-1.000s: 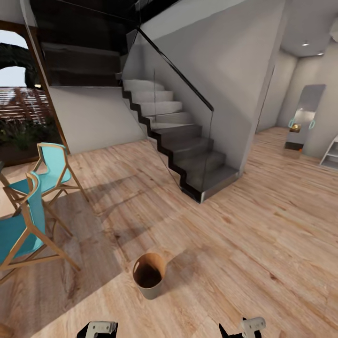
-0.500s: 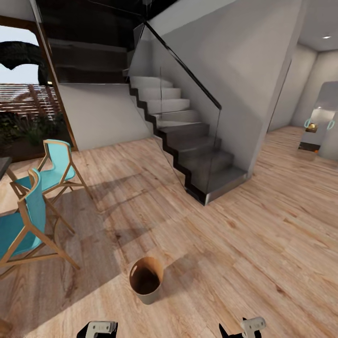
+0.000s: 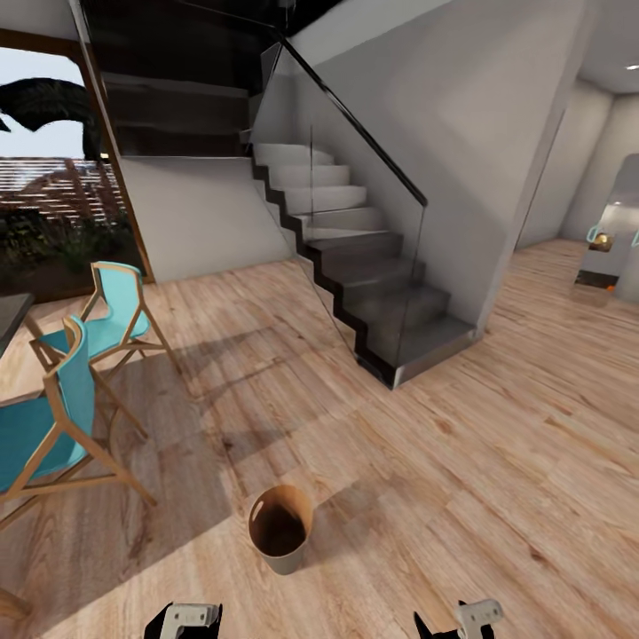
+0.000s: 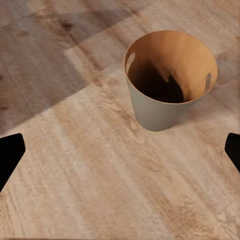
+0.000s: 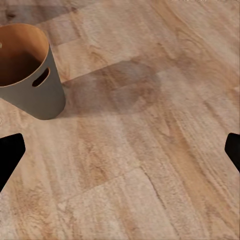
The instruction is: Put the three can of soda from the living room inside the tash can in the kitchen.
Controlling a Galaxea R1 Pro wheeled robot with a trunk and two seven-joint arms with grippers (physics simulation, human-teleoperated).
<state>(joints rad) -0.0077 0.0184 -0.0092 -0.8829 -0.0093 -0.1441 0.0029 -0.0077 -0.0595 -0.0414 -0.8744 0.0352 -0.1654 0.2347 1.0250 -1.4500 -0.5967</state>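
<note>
tash can [image 3: 280,530] on floor [image 3: 461,461], chairs [image 3: 62,390] left, staircase [image 3: 373,275] behind

Ahead of the jaws a grey staircase [image 3: 373,275] with a glass balustrade [image 3: 355,177] rises off the light wood floor [image 3: 497,444], two teal chairs [image 3: 53,399] standing leftward.

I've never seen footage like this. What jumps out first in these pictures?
A grey staircase with a glass side and a black rail climbs through the middle of the head view. Nearer, a small trash can, grey outside and brown inside, stands upright on the wood floor, nothing visible inside. Two turquoise chairs with wooden frames stand at the left.
</note>
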